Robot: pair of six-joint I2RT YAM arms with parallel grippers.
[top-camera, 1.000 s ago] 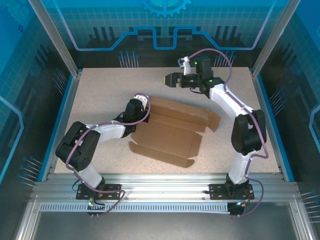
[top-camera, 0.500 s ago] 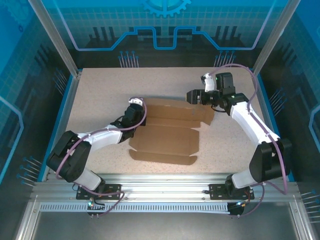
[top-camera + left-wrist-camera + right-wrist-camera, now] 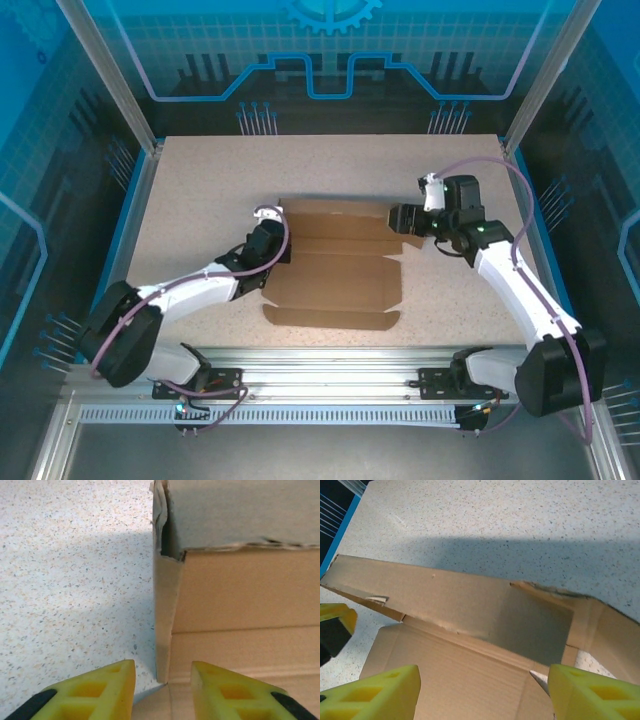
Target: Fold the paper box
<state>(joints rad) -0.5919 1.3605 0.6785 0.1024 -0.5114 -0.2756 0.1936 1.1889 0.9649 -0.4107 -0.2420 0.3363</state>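
Brown corrugated cardboard, the paper box, lies in the middle of the speckled tabletop in the overhead view, its broad base panel flat and a narrow flap running along its lower edge; the long panel on its upper side is lifted off the surface, which the right wrist view shows as a leaning wall with a short flap hanging off its right end; the sheet is only partly formed, with its flaps loose

The left end effector sits at the left edge of the box in the overhead view; in its own wrist view the two yellow fingers rise from the bottom of the frame with a moderate gap between them, and the thin upright edge of a side flap of the box runs up the middle of the frame from that gap; the jaws straddle that edge and clamp nothing

The right end effector is at the upper right corner of the box in the overhead view; its wrist view has the yellow fingers in the two bottom corners, spread wide, the cardboard beyond them and nothing in their grasp; a yellow tip of the other arm shows at the left border of that frame
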